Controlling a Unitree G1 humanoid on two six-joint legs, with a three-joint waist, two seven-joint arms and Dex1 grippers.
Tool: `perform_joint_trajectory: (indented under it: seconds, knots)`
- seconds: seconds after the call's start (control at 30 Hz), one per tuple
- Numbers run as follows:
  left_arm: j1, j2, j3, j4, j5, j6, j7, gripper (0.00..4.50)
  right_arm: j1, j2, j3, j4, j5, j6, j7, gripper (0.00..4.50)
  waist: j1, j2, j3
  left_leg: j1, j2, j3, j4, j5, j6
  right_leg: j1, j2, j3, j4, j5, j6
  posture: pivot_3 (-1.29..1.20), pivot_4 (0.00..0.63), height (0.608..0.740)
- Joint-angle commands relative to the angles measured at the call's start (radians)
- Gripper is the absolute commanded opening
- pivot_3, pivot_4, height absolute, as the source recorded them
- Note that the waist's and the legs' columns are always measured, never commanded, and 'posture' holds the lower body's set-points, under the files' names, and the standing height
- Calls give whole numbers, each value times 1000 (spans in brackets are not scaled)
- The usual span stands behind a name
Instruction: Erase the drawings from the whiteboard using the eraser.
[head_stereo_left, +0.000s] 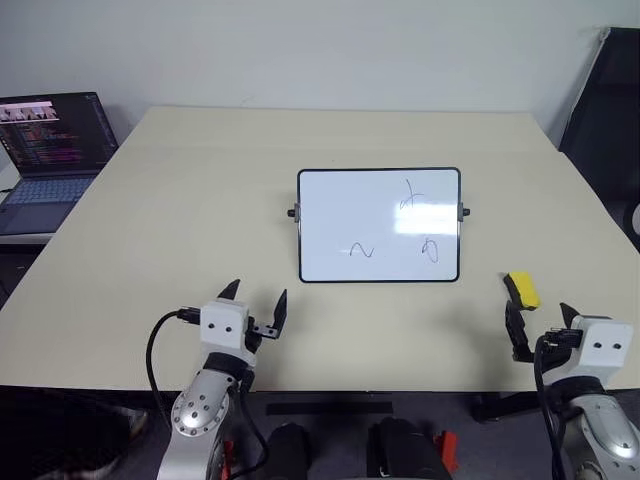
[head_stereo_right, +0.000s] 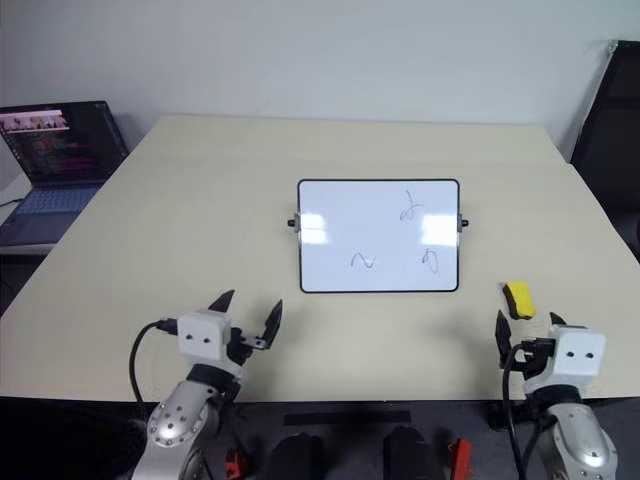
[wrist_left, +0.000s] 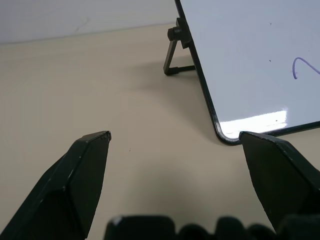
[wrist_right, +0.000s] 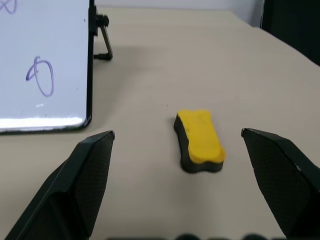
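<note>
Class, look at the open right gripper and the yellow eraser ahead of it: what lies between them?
Nothing: between the right gripper and the eraser there is bare table, plain in the right wrist view.

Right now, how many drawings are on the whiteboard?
3. One squiggle low and left of centre on the whiteboard, one near the top on the right, one below it by the bottom right corner. Glare between the right two could hide a faint mark.
</note>
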Motion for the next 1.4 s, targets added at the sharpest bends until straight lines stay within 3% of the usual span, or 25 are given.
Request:
perform_joint_trajectory:
  seconds: [0.03,0.53,0.7,0.83,1.07,1.2,1.4]
  knots:
    - [9,-6,-10,-36,4,-29,5,4500,-31,-22,3,-52,9,13,4,4446,-2,0,0,0,0,0,0,0,0,0,0,0,0,0,0,0,150,740]
    - [-52,-17,-25,-10,4,-14,11,4500,-12,-10,4,-81,-6,17,-25,4446,0,0,0,0,-1,1,-1,0,0,0,0,0,-1,-1,0,0,150,740]
    - [-213,20,-60,33,-5,-29,-62,4500,-38,-15,-64,-88,9,40,-62,4446,3,-1,1,0,-2,1,0,0,0,0,1,-1,-1,-1,0,0,150,740]
    - [-379,32,-107,97,-117,50,-213,4500,-28,-69,-113,-84,19,88,-37,4446,5,-1,0,0,-2,3,1,0,0,2,1,-1,-1,0,1,0,150,740]
    - [-645,50,-191,240,-334,174,-568,4500,-117,-136,-188,-23,191,238,16,4446,-3,-1,0,0,-4,3,0,0,0,2,5,-2,0,1,3,0,150,740]
    - [-780,73,-236,391,-362,224,-748,4500,-234,-175,-206,53,250,319,0,4446,-5,0,0,3,-3,3,0,0,0,4,10,-1,2,1,1,0,150,740]
    - [-855,108,-298,510,-344,205,-943,4500,-348,-240,-186,161,243,362,12,4446,-3,0,1,5,-3,2,-1,0,0,5,11,0,2,1,1,0,150,740]
